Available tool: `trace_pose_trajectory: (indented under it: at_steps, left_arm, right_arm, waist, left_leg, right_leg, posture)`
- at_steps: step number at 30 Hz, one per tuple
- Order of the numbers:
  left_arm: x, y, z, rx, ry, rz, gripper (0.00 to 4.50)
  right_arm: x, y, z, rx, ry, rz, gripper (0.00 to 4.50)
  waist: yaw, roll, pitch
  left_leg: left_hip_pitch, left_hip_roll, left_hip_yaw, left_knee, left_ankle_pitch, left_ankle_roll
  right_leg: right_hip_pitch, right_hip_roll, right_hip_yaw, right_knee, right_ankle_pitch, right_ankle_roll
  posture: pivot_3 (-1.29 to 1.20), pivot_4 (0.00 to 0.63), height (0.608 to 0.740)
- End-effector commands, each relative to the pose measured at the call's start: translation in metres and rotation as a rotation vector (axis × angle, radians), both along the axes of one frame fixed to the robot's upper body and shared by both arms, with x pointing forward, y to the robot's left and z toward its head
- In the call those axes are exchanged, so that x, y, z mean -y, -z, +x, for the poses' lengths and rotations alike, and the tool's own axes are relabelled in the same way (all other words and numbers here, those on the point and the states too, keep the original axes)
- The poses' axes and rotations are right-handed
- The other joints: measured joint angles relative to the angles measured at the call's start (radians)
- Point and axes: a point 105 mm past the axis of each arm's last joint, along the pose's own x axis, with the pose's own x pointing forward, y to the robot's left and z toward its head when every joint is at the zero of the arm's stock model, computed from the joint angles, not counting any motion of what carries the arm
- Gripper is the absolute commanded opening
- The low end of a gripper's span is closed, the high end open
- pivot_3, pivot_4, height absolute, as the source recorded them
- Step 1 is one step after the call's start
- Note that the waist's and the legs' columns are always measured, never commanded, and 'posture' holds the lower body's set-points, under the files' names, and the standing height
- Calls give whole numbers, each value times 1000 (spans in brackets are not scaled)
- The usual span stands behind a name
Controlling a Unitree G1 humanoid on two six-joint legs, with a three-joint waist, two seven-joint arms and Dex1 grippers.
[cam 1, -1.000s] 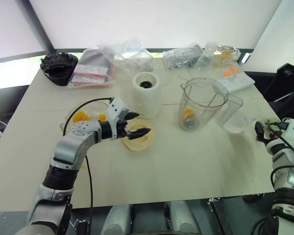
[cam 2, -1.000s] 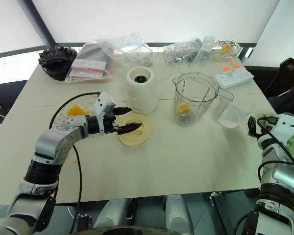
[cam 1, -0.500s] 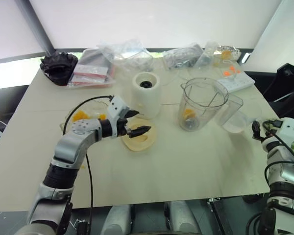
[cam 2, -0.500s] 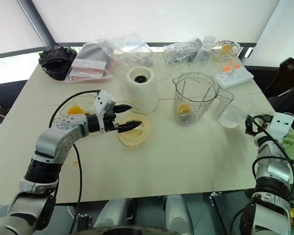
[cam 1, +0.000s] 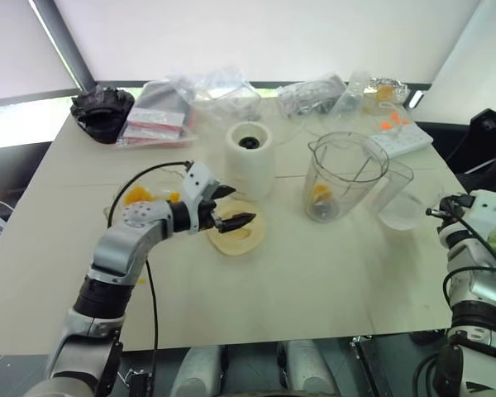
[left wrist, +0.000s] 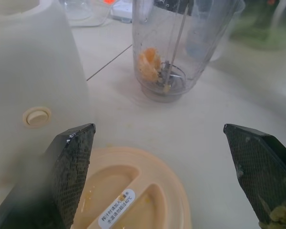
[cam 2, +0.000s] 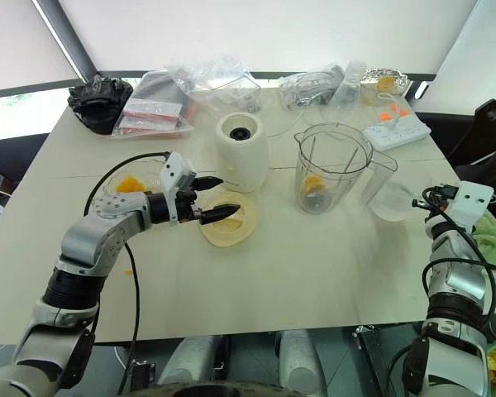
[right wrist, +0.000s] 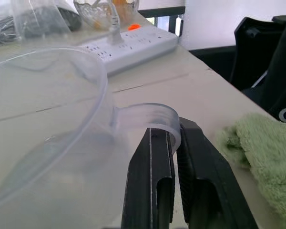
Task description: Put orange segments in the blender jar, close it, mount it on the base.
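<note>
The right gripper [right wrist: 175,129] had just snapped shut from wide open. Its two black fingers now pinched the thin curled handle tab of the clear plastic cup [cam 1: 397,198], which stood at about 3 o'clock on the table [cam 1: 298,281], just beside the blender jar [cam 1: 341,178]. That grip was on the cup, not on a task piece, so I judged it a clearing move that advanced nothing by itself.

The left gripper [cam 1: 238,207] stood fully spread and empty above the lid [cam 1: 236,234], at about 9 o'clock from the table's middle.

The jar was at roughly 2 o'clock: tall, clear, hard plastic flaring toward the rim, uncapped, with a dark blade hub. One of the glossy orange segments [cam 1: 319,193] lay by that hub. More segments sat in a shallow glass bowl [cam 1: 136,197] at 9 o'clock, near the table's edge. The base [cam 1: 250,159], a squat, smooth white cylinder with a dark socket on top, stood at 12 o'clock, touching the lid's far edge or nearly so (I could not tell which). The lid was a flat cream disc of matte plastic with moulded recesses.
</note>
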Motion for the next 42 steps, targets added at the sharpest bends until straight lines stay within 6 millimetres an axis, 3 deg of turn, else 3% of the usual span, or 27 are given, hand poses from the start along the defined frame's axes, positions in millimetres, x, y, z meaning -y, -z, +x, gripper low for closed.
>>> trace_pose_trajectory:
  at_steps: [1,9,12,18,36,42]
  left_arm:
    - [2,-12,2,56,5,-7,4500]
    - [1,-13,3,60,4,-7,4500]
    - [0,-17,7,79,-21,-30,4500]
    - [2,-23,7,83,-17,-69,4500]
    - [7,-27,7,96,-9,-106,4500]
    - [8,-26,7,99,-5,-107,4500]
  right_arm:
    - [3,1,-5,0,16,-8,62]
    - [2,3,-6,40,40,89,62]
    - [3,-4,-6,120,79,244,62]
    - [7,-19,-6,186,109,334,62]
    - [26,-58,-5,274,118,353,62]
    - [35,-90,-6,340,117,341,62]
  waist:
    - [-2,0,0]
    - [-5,0,0]
    - [-5,0,0]
    - [-5,1,0]
    - [-5,3,2]
    - [-5,6,3]
  left_leg:
    - [0,0,0,0,0,0]
    - [0,0,0,0,0,0]
    - [0,1,0,0,0,0]
    - [0,1,0,-1,0,0]
    - [-1,0,0,-2,0,0]
    - [-2,0,1,-2,0,0]
  right_leg:
    - [0,0,0,0,0,0]
    - [0,0,1,-1,0,0]
    - [0,0,1,-1,0,0]
    - [-1,0,1,-1,0,0]
    - [-2,0,1,-2,0,0]
    - [-3,0,2,-2,0,0]
  posture:
    - [0,150,740]
    - [0,150,740]
    - [0,150,740]
    - [0,150,740]
    - [0,150,740]
    - [0,150,740]
